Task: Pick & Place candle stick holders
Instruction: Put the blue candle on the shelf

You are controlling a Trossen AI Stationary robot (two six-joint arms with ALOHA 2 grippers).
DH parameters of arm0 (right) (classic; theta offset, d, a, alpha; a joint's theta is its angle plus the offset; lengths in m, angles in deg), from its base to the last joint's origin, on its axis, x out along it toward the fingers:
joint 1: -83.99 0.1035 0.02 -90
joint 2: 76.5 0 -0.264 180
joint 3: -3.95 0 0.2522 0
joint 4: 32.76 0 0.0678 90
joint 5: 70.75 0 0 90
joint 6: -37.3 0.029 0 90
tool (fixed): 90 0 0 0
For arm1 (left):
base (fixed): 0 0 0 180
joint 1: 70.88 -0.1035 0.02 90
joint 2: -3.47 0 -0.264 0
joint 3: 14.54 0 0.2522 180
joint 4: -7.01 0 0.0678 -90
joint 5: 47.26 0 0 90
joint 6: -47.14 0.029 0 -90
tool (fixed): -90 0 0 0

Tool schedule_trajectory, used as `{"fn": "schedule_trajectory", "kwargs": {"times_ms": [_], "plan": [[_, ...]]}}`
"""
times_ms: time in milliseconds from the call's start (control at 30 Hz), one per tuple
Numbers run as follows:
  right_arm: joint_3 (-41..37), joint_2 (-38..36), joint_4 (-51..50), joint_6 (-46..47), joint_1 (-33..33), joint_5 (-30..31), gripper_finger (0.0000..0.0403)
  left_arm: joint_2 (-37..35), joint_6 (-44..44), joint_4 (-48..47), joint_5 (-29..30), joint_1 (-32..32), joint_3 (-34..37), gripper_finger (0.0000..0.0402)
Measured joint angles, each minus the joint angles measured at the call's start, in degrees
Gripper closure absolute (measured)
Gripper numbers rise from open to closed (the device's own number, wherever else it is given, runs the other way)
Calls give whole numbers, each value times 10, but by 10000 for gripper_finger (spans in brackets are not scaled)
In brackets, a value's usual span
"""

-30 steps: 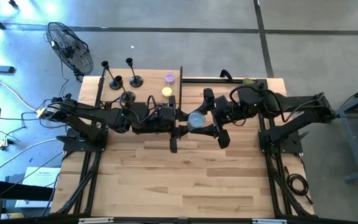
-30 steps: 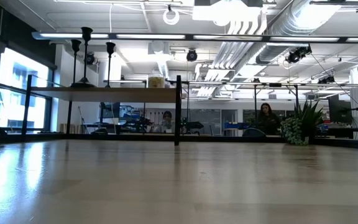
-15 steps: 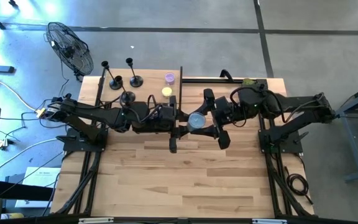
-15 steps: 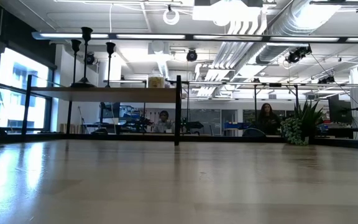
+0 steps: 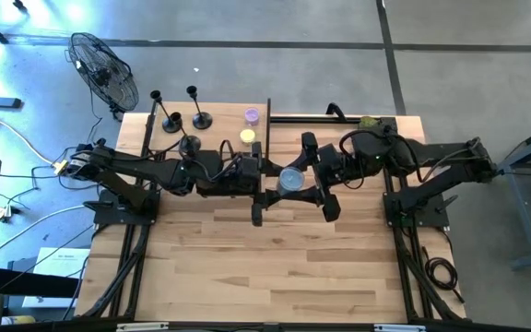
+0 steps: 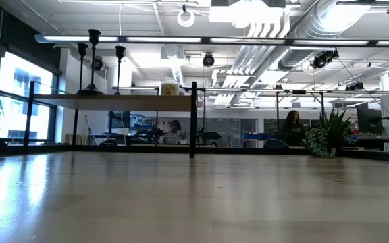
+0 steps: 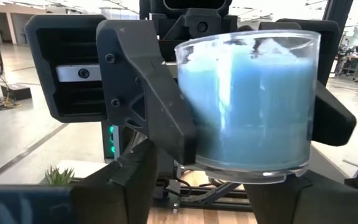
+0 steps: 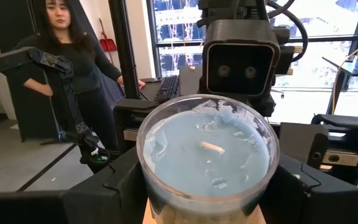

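Three candle stick holders (image 5: 189, 118) untouched at the table's far left; both arms meet mid-table.

Blue candle jar (image 5: 290, 179) held between the right gripper (image 5: 295, 183) fingers, clamped on its glass; left gripper (image 5: 264, 183) fingers sit beside it, grip unclear. Purple candle (image 5: 251, 116) and yellow candle (image 5: 247, 136) nearby. Person (image 8: 67, 62) watching beyond.

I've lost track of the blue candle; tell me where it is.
In the high view the blue candle sits mid-table between the two arms, gripped by the right claw, with the left claw just beside it.

wooden table (image 5: 275, 267), 3 candle stick holders (image 5: 189, 145), 2 small candles (image 5: 250, 126)
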Motion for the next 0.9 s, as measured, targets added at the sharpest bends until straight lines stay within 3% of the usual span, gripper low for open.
{"fn": "schedule_trajectory", "kwargs": {"times_ms": [900], "plan": [[0,0,-5,-3,-4,16,181,0,-4,-19,-62,0,0,181]]}}
